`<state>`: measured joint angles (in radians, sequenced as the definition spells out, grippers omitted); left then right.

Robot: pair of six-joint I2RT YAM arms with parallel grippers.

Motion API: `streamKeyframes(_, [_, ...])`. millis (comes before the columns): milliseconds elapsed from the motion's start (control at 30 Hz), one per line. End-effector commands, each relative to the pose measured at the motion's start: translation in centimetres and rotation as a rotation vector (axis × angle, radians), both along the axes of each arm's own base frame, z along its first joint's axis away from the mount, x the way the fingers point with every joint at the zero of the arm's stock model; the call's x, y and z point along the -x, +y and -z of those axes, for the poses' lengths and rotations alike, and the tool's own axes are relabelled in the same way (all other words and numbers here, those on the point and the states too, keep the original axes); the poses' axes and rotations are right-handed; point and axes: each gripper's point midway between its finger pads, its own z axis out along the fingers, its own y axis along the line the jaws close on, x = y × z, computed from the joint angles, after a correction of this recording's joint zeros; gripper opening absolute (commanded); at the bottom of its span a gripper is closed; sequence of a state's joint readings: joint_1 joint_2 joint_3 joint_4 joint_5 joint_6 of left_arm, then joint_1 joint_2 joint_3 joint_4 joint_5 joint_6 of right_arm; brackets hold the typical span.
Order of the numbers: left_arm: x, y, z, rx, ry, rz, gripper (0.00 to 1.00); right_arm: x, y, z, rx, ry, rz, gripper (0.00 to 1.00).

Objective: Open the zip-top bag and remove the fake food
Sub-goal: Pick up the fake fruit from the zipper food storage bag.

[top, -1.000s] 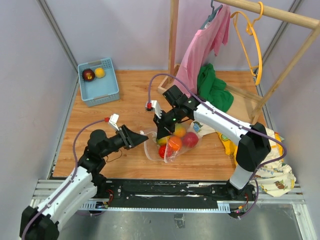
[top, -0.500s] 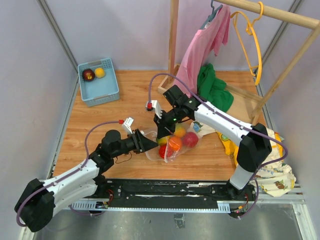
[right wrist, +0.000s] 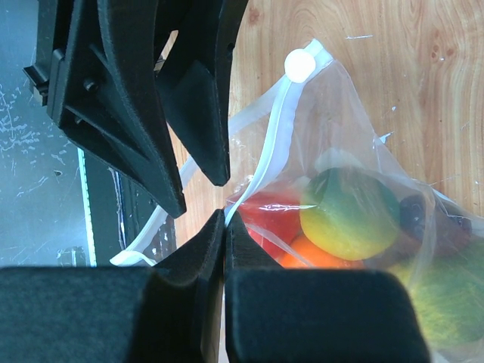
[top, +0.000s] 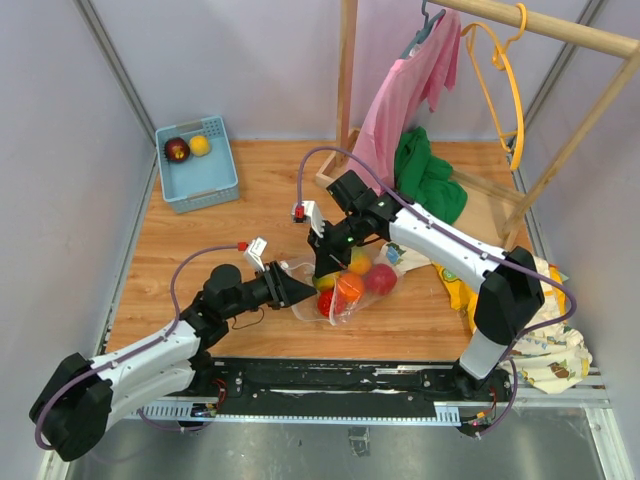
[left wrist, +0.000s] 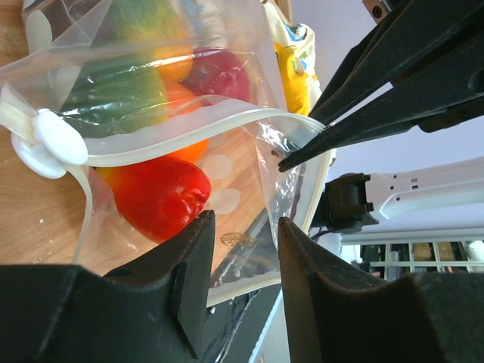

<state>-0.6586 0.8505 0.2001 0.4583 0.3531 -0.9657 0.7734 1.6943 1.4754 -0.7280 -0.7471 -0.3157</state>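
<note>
The right claw [right wrist: 225, 215] is closed tight on the white strip of the clear dotted plastic zip-top bag [right wrist: 340, 128]; the left claw [left wrist: 243, 223], half-open and empty, sits just before its mouth (red, orange and green plastic fake food [left wrist: 155, 198] inside).

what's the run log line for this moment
phase: opening zip-top bag | right gripper: shut on bag rim | left gripper: open at bag mouth | fake food: inside bag

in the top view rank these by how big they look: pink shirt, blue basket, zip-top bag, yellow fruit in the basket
1. pink shirt
2. blue basket and zip-top bag: look about alike, so not ranked against each other
3. yellow fruit
</note>
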Motion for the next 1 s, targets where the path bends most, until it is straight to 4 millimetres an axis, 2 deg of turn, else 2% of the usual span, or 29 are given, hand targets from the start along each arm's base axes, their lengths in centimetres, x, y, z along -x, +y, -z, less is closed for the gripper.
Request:
streamKeyframes(0, [0.0,-0.3,-0.4,0.016,-0.043,0.008,0.43,-0.1,-0.7,-0.8,-0.015,-0.032,0.004,0.01])
streamKeyframes(567, [0.3,-1.2,0.8,0.012,-0.038,0.045,0.43,-0.2,-0.7,-0.8,-0.013,-0.034,0.007,0.01])
streamKeyframes(967, [0.1,-2.1,3.2,-0.056,0.022,0.074,0.45,-0.2,-0.8,-0.7,-0.012,-0.035,0.006,0.01])
